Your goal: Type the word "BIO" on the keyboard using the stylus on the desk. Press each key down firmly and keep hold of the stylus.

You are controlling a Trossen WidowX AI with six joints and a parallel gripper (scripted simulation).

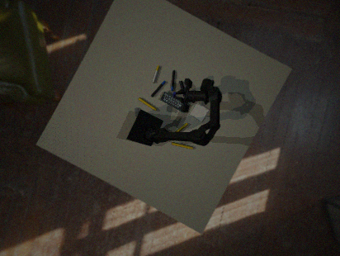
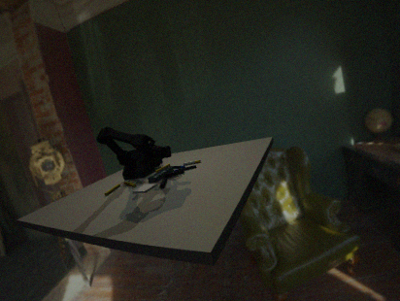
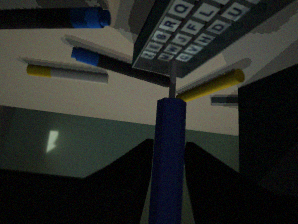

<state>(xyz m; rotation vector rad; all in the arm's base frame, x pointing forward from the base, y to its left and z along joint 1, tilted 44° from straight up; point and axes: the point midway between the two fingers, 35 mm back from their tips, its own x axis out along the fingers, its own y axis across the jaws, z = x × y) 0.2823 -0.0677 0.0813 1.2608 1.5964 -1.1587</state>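
Note:
The gripper (image 1: 178,93) (image 3: 168,150) is shut on the blue stylus (image 3: 168,165), whose thin grey tip points away from the fingers. In the wrist view the tip ends at the near edge of the dark keyboard (image 1: 172,100) (image 3: 155,30), in front of the closest keys. I cannot tell whether it touches a key. The keyboard's light keys bear letters in scrambled order; R, Q, J, F, L, H, D and U are readable. B, I and O cannot be made out clearly. In the top view the gripper is over the keyboard's upper right side.
Beyond the keyboard lie two black pens with blue ends (image 3: 55,18) (image 3: 125,69), a white pen with a yellow end (image 1: 156,74) (image 3: 67,74) and a yellow pen (image 1: 147,103) (image 3: 212,85). A pale square (image 1: 199,112) and two more yellow pens (image 1: 181,127) (image 1: 182,145) lie to the right of the arm's base in the top view.

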